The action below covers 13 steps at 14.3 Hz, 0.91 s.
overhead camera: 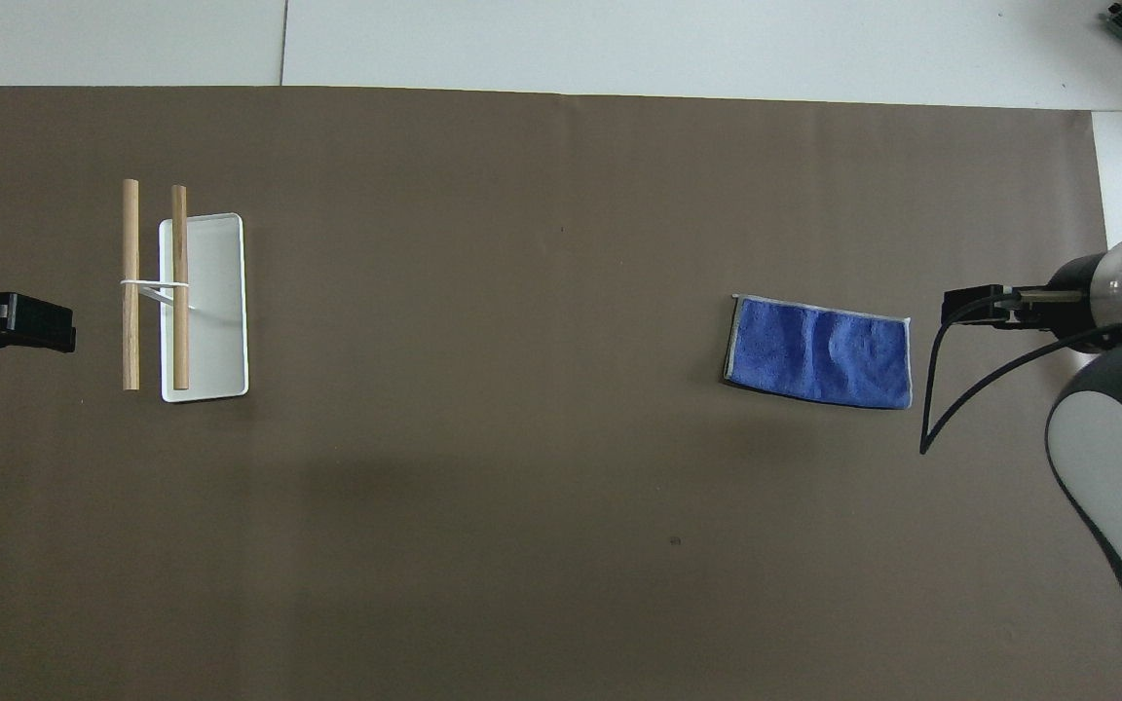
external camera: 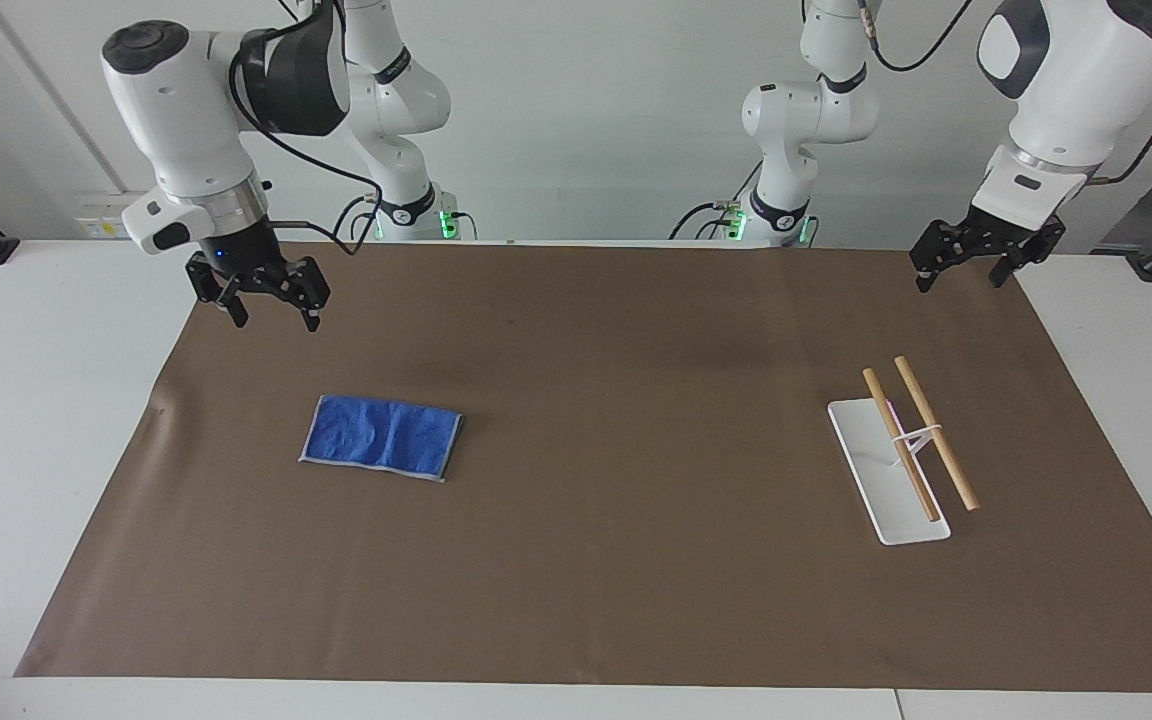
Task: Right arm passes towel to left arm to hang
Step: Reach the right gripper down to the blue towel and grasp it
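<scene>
The blue towel lies folded flat on the brown mat, toward the right arm's end of the table; it also shows in the overhead view. My right gripper is open and empty. It hangs in the air over the mat's edge beside the towel, not over it and not touching it. My left gripper is open and empty and waits over the mat's edge at the left arm's end.
A white rack with two wooden bars stands on the mat toward the left arm's end; it also shows in the overhead view. A black cable loops from the right wrist.
</scene>
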Each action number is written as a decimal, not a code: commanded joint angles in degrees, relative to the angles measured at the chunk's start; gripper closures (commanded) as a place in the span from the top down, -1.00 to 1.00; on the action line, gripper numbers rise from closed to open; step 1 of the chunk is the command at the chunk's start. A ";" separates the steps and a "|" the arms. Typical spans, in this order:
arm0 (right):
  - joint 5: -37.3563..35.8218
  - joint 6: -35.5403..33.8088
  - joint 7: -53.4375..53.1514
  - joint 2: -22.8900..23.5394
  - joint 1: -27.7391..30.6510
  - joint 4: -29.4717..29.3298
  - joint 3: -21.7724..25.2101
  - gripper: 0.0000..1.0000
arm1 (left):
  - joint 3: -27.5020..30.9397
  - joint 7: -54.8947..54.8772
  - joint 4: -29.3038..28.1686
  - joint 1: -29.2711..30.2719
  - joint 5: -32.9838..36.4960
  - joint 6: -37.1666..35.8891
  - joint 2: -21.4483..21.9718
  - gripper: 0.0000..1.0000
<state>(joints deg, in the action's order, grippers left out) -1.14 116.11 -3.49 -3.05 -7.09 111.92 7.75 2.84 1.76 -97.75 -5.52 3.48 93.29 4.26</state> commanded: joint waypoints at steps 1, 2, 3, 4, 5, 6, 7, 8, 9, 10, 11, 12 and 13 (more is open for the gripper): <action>0.35 6.91 0.15 1.89 -1.17 4.88 -0.28 1.00 | 0.06 -0.36 -1.47 0.25 -0.76 0.31 1.45 1.00; 0.96 8.50 1.37 3.82 -1.87 5.15 -0.28 1.00 | 0.06 -0.36 -1.47 0.25 -0.76 0.22 1.45 1.00; 2.36 9.99 3.56 5.75 -1.96 5.33 -0.28 1.00 | 0.06 -0.36 -1.47 0.16 -0.76 0.22 1.45 1.00; 4.37 11.84 6.02 7.42 -1.96 5.50 -0.28 1.00 | 0.06 -0.36 -1.47 0.25 -0.76 0.22 1.45 1.00; 5.96 13.59 8.48 9.01 -1.96 5.94 -0.28 1.00 | 0.06 -0.36 -1.47 0.16 -0.76 0.22 1.45 1.00; 6.50 15.18 10.50 10.33 -1.44 6.55 -0.20 1.00 | 0.06 -0.36 -1.47 0.25 -0.76 0.22 1.45 1.00; 7.29 17.72 12.35 11.38 -1.09 8.30 -0.19 1.00 | 0.06 -0.36 -1.47 0.25 -0.76 0.22 1.45 1.00; 8.86 21.48 13.24 12.00 -1.00 10.49 -0.19 1.00 | 0.06 -0.36 -1.47 0.25 -0.76 0.22 1.45 1.00; 10.01 24.39 13.34 12.45 -1.17 12.17 -0.19 1.00 | 0.06 -0.36 -1.47 0.25 -0.76 0.31 1.45 1.00; 10.11 25.12 13.34 13.41 -1.17 12.36 -0.19 1.00 | 0.06 -0.36 -1.47 0.16 -0.76 0.22 1.45 1.00; 10.11 25.21 13.60 14.11 -1.17 12.45 -0.19 1.00 | 0.06 -0.36 -1.47 0.25 -0.76 0.22 1.45 1.00; 10.19 25.30 14.12 14.47 -1.17 12.45 -0.19 1.00 | 0.06 -0.36 -1.47 0.16 -0.76 0.22 1.45 1.00; 10.37 25.74 14.13 15.08 -1.17 12.45 -0.19 1.00 | 0.06 -0.36 -1.47 0.25 -0.76 0.22 1.45 1.00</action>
<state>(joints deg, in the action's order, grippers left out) 7.64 140.65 8.48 11.90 -8.64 123.65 7.81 2.84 1.76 -97.75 -5.52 3.48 93.29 4.26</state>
